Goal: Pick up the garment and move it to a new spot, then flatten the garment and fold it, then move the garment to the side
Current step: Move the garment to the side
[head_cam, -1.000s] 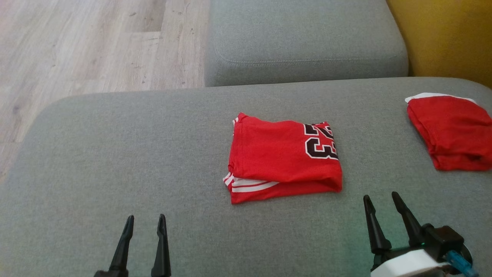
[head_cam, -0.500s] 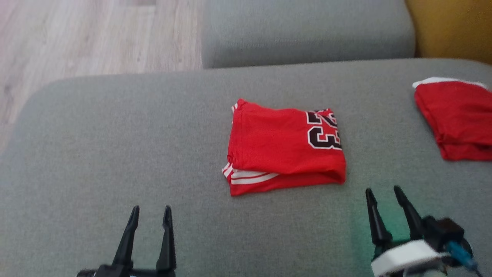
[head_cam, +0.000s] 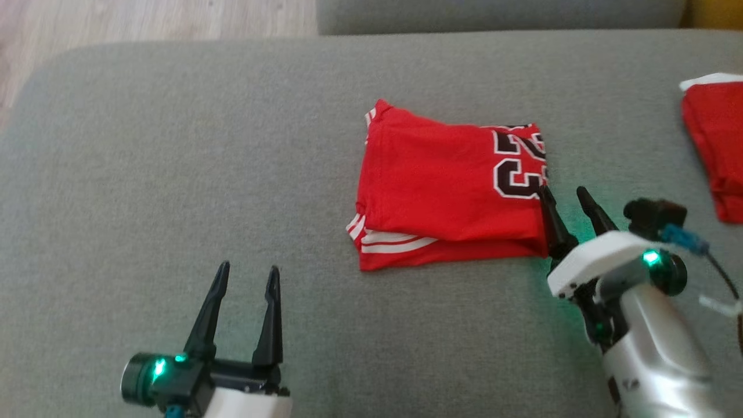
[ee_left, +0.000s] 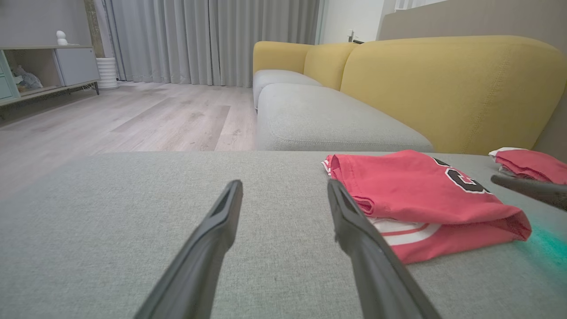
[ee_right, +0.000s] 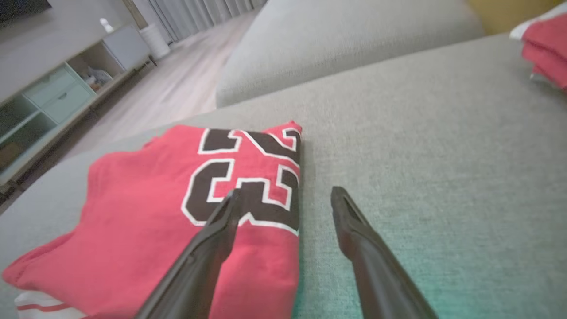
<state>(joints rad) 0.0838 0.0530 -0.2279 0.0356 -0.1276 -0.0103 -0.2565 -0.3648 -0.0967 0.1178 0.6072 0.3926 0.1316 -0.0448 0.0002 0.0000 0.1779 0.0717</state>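
Right hand (head_cam: 562, 191) spread, straddling jersey (head_cam: 441, 186) edge at its 3 o'clock, likely lining up pinch. Left hand (head_cam: 248, 267) spread, empty, at jersey's 7 o'clock. Jersey folded, mid-cushion (head_cam: 174, 145).

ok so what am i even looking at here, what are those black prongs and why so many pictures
It is a two-armed robot working at a grey cushion. The black prongs are the fingers of its two hands. One picture comes from a camera on its head, looking down: the left hand is at the lower left, the right hand at the right. The other two come from cameras on each wrist, looking along that hand's own fingers. On the cushion lies a folded red jersey with a black 23, and a second red garment at the right edge. Both hands are open and hold nothing. The right hand sits at the jersey's right edge, one finger above the cloth, one above the cushion.
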